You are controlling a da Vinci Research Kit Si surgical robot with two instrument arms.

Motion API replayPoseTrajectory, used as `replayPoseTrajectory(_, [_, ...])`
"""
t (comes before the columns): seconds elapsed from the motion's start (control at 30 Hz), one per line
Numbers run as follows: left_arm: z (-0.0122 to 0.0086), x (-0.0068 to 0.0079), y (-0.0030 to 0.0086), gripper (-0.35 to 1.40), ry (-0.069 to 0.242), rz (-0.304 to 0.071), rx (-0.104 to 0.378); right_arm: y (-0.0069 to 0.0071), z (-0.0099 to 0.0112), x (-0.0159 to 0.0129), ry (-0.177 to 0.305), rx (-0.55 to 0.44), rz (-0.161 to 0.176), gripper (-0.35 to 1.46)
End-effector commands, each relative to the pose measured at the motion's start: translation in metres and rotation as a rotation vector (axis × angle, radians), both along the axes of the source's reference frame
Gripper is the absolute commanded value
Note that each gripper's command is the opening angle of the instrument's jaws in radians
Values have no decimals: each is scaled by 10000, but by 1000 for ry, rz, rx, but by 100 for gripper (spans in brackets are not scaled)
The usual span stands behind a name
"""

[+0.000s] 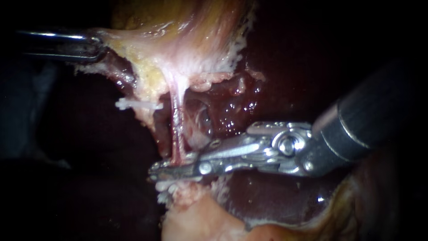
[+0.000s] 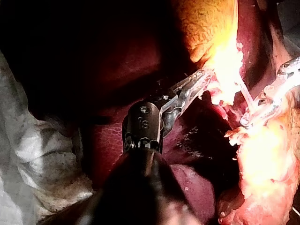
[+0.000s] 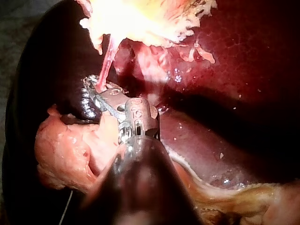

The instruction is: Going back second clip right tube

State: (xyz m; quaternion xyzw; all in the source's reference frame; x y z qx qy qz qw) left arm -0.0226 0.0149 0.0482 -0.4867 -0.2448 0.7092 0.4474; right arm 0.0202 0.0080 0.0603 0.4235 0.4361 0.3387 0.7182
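The right tube [image 1: 175, 120] stands upright in the endoscope view, a thin pink strand running from the pale underside of the gallbladder [image 1: 178, 27] down to the fatty tissue below. It is drawn taut, with the dark liver [image 1: 232, 107] behind it.

A white lower clip [image 1: 171, 185] sits at the tube's foot. It lies directly under the jaws, and contact with the lower jaw cannot be confirmed. An upper clip [image 1: 138, 105] lies crosswise on the neighbouring pale strand, with its near end just beside the tube.

The right instrument [image 1: 176, 169] lies across the tube's lower end, roughly at right angles to its long axis. Its shaft leads away to the right. Its jaws stand with only a narrow gap and the tube passes through that gap. No firm grip on the tube is evident.

The left instrument [image 1: 99, 47] is well apart at the upper edge. Its jaws are closed on the gallbladder margin and hold the tissue up.

Judgement: the withdrawal turns on this crossing. The tube lies between the jaws, towards their tips, so the exit line is along the jaws' own axis, towards the right. Any lift or drop would load the tube or catch the lower clip. The right instrument is the nearer and the only one placed to act.
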Motion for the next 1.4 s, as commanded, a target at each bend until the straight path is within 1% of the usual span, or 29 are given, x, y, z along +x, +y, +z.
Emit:
replayPoseTrajectory(0.03, [0, 0, 0, -35, 0, 0, 0, 0, 1, 0, 5, 4, -9, -35])
replayPoseTrajectory(0.07, [0, 0, 0, -35, 0, 0, 0, 0, 1, 0, 12, 10, -20, -33])
replayPoseTrajectory(0.1, [0, 0, 0, -35, 0, 0, 0, -1, 2, 0, 11, 10, -25, -16])
replayPoseTrajectory(0.13, [0, 0, 0, -35, 0, 0, 0, -1, 4, 1, 18, 10, -20, 7])
replayPoseTrajectory(0.17, [0, 0, 0, -35, 0, 0, 0, -2, 5, 1, 29, 10, -15, 25])
replayPoseTrajectory(0.2, [0, 0, 0, -35, 0, 0, 0, -3, 7, 1, 39, 10, -9, 33])
replayPoseTrajectory(0.27, [0, 0, 0, -35, 0, 0, 0, -4, 10, 2, 56, 10, 1, 42])
replayPoseTrajectory(0.37, [0, 0, 0, -35, 0, 0, 0, -5, 15, 1, 60, 9, 0, 44])
replayPoseTrajectory(0.43, [0, 0, 0, -35, 0, 0, 0, -4, 19, 1, 71, -47, 0, 45])
replayPoseTrajectory(0.47, [0, 0, 0, -35, 0, 0, 0, -3, 22, 0, 73, -98, 0, 45])
replayPoseTrajectory(0.53, [0, 0, 0, -35, 0, 0, 0, -1, 26, -3, 69, -168, -10, 46])
replayPoseTrajectory(0.7, [-1, 0, 0, -35, 0, 0, 0, 5, 35, -19, 39, -376, -59, 49])
replayPoseTrajectory(0.8, [-1, 0, 0, -35, 0, 0, 0, 8, 39, -33, 43, -462, -71, 50])
replayPoseTrajectory(0.83, [-1, 0, 0, -35, 0, 0, 0, 9, 39, -38, 47, -472, -75, 50])
replayPoseTrajectory(0.97, [-1, 1, 0, -35, 0, 0, 0, 12, 34, -61, 62, -534, -95, 50])
replayPoseTrajectory(1.1, [-1, 1, 0, -35, 0, 0, 0, 21, 21, -93, 73, -586, -108, 50])
replayPoseTrajectory(1.23, [-1, 1, 0, -35, 0, 0, 0, 33, 8, -124, 77, -624, -116, 50])
replayPoseTrajectory(1.33, [-1, 1, 0, -35, 0, 0, 0, 40, 0, -146, 71, -644, -116, 50])
replayPoseTrajectory(1.4, [-1, 1, 0, -35, 0, 0, 0, 44, -4, -156, 68, -656, -117, 50])
